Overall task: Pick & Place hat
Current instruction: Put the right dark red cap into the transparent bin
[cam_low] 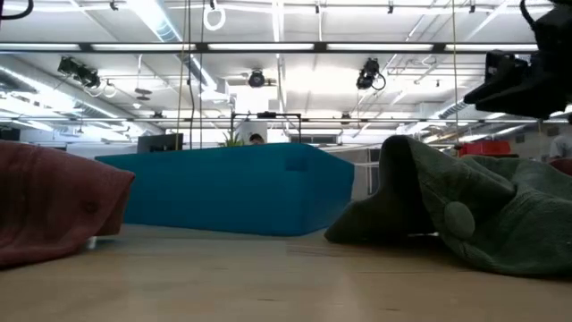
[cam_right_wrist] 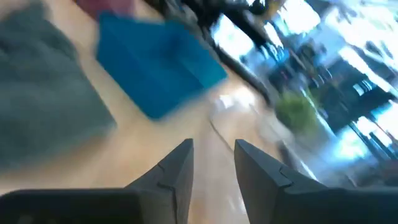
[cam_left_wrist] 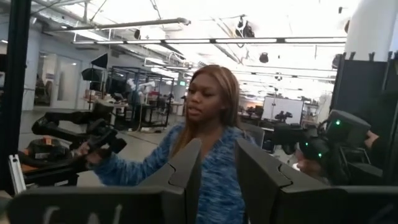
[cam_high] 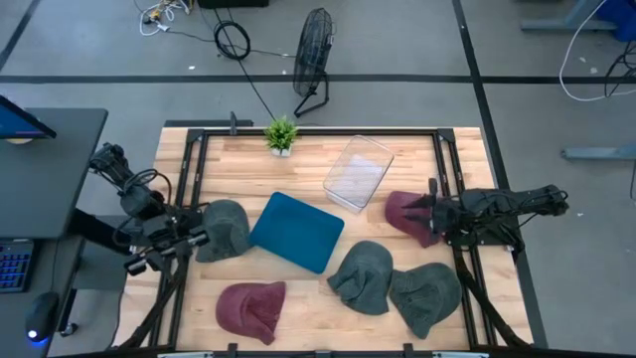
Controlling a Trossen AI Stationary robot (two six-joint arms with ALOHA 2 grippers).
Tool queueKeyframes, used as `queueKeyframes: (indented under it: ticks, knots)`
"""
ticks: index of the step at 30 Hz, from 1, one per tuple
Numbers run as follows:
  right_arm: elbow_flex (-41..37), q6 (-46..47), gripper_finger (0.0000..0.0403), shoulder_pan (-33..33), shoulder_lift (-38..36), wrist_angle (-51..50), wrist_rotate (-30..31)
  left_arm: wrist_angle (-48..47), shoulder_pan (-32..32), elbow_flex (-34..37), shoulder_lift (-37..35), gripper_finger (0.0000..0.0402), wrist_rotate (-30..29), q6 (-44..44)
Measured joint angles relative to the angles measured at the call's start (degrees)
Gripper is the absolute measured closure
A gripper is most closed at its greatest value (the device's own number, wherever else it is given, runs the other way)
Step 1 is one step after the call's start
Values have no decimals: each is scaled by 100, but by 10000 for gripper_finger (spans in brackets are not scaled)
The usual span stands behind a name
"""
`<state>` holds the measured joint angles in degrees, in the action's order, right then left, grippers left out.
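Observation:
Several soft hats lie on the wooden table. A grey-green hat [cam_high: 225,230] is at the left, and my left gripper [cam_high: 195,239] hovers at its left edge, open, its wrist view looking level into the room. A maroon hat [cam_high: 407,214] lies at the right, partly under my right gripper [cam_high: 425,211]. That gripper [cam_right_wrist: 214,163] is open with nothing between its fingers. A second maroon hat [cam_high: 250,308] [cam_low: 54,206] and two more grey-green hats [cam_high: 363,277] [cam_high: 427,294] lie near the near edge. Neither gripper touches a hat.
A teal box [cam_high: 296,231] [cam_low: 232,188] sits mid-table, with a clear plastic container [cam_high: 358,171] and a small green plant [cam_high: 281,134] toward the far edge. Black frame rails [cam_high: 189,189] run along both table sides. A person [cam_left_wrist: 211,143] stands beyond the table.

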<state>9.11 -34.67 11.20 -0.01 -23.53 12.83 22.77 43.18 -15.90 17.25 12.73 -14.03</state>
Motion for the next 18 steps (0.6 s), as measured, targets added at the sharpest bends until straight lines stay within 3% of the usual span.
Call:
queueKeyframes:
  ticks: [4, 9, 13, 18]
  knots:
    - [-3, 692, 282, 0, 0, 1552, -703, -2, 0, -3, 0, 301, 0, 70]
    - [78, 2355, 282, -4, 67, 3625, -195, -599, -60, -549, 89, 301, 2, 332]
    - [499, 2675, 282, -2, 551, 3486, -269, -1421, -231, -1281, 382, 301, 2, 541]
    - [1727, 2693, 282, -2, 1952, 2997, -339, -2197, -521, -2085, 1030, 301, 4, 1041]
